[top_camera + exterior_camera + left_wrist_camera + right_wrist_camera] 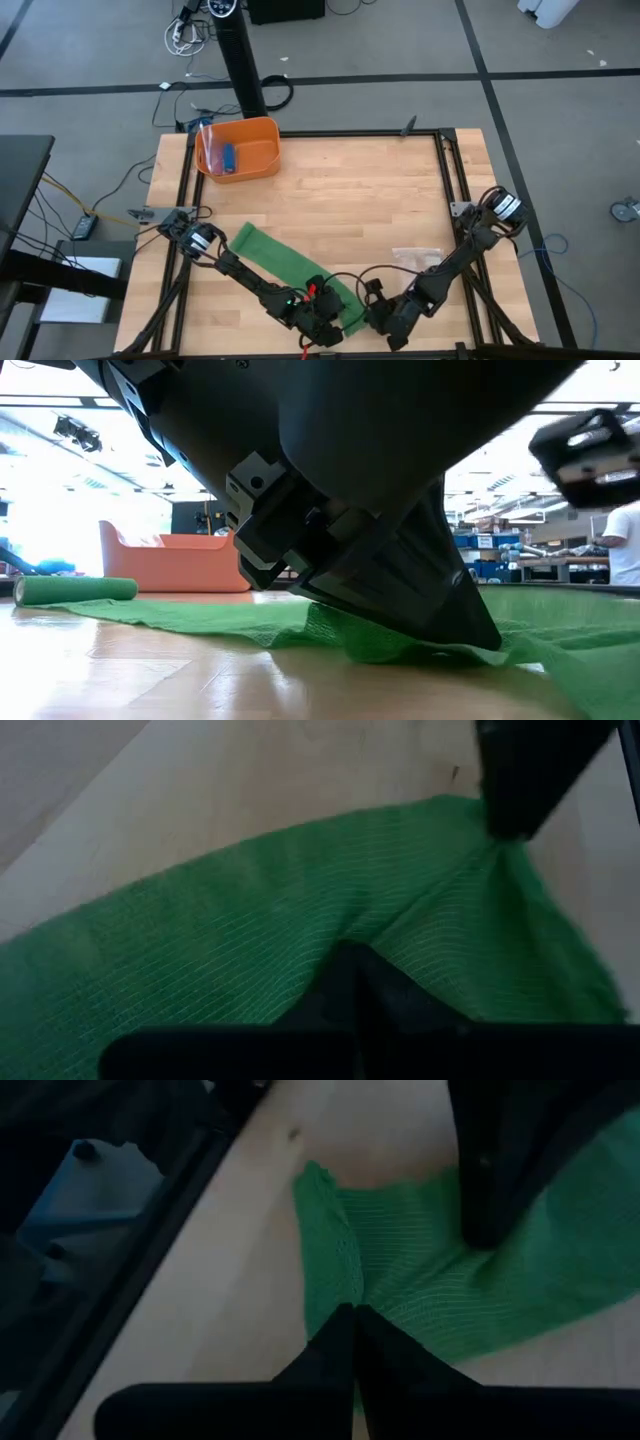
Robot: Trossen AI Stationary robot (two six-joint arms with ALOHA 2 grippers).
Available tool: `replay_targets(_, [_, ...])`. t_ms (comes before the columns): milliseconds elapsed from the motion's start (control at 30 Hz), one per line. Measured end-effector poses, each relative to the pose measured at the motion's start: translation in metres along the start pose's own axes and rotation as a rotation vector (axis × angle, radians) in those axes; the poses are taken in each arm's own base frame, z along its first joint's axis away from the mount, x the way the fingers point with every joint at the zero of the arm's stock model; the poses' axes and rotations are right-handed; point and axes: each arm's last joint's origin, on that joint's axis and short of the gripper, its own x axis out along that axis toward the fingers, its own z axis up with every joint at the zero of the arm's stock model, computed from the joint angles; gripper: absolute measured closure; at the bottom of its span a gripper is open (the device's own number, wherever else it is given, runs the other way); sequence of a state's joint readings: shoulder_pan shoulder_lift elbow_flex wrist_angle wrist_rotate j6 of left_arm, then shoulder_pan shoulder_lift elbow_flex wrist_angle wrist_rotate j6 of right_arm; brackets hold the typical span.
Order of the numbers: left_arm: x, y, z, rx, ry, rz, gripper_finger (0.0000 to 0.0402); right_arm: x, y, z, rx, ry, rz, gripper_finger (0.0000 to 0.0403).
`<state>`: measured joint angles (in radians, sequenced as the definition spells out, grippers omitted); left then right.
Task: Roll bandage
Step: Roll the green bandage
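The bright green bandage (pixel 285 262) lies as a flat strip slanting across the wooden table, from the left middle to the near edge. In the low view its far end (pixel 75 589) looks like a small roll. My left gripper (pixel 325 318) and my right gripper (pixel 372 316) stand close together at the strip's near end, both shut on the fabric. Each wrist view shows the other arm's finger farther along on the fabric. In the low view a dark gripper comes down onto the strip (pixel 400 640). My left gripper pinches the bandage near its near end between its two shut fingers, slanting down from above; the fabric (pixel 400 935) puckers toward the fingertips. The strip lies on the table around the hold. One layer or several, I cannot tell. My right gripper pinches the bandage close to its near end corner (pixel 335 1285) between its two shut fingers, slanting down from above. Creases in the fabric run in toward the fingertips. The rest of the strip lies on the table.
An orange bin (pixel 262 165) with a small blue item (pixel 228 158) stands at the far left. A clear plastic bag (pixel 415 257) lies right of centre. The table's black frame (pixel 455 200) runs along its edges, and the near edge is close to both grippers.
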<state>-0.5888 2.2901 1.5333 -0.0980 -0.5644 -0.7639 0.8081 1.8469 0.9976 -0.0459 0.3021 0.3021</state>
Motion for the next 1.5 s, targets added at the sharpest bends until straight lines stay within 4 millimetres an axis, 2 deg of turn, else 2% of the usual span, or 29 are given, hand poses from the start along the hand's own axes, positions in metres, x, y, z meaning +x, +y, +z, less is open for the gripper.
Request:
replay_targets(133, [0.0,0.0,0.0,0.003,0.003,0.004,0.0401,-0.004,0.009,0.004,-0.028,-0.006,0.001,0.0397])
replay_targets(433, [0.0,0.001,-0.001,0.005,0.005,0.008,0.0401,-0.01,0.02,-0.005,-0.077,0.023,-0.033,0.0398])
replay_targets(733, [0.001,0.002,0.001,0.002,0.003,0.01,0.0401,-0.005,0.015,-0.022,-0.087,0.1,0.013,0.0394])
replay_targets(967, [0.002,0.003,0.003,-0.013,-0.011,0.003,0.0401,-0.004,0.012,-0.022,-0.077,0.113,0.039,0.0392])
replay_targets(1100, [0.004,-0.002,0.009,0.005,-0.05,-0.036,0.0401,-0.003,0.009,-0.021,-0.069,0.116,0.04,0.0385])
replay_targets(1300, [-0.003,-0.017,0.03,0.039,-0.1,-0.109,0.0401,-0.002,0.006,-0.02,-0.057,0.122,0.054,0.0374])
replay_targets(1500, [-0.006,-0.025,0.038,0.058,-0.097,-0.209,0.0401,-0.002,0.006,-0.02,-0.057,0.122,0.054,0.0376])
